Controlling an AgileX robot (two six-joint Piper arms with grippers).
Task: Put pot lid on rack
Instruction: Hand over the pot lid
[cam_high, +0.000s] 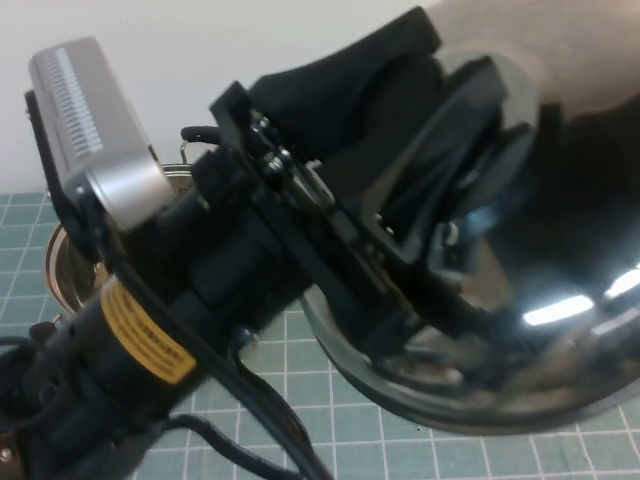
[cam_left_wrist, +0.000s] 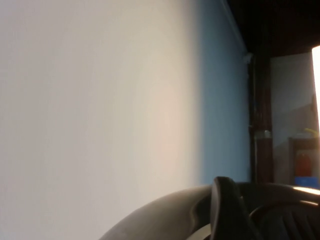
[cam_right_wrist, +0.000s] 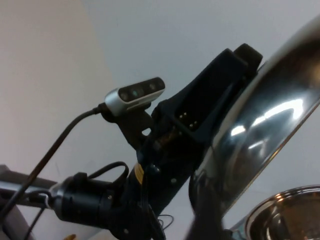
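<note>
Holding the pot lid (cam_high: 560, 300) aloft in our left gripper (cam_high: 425, 215), jaws clamped on it; right gripper unseen; the rack is out of sight, placement remains.

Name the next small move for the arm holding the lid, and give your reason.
Probably lower it slowly: the left gripper holds the pot lid raised near the high camera, to the right of the pot. No rack is visible yet. The right gripper is out of view.
</note>
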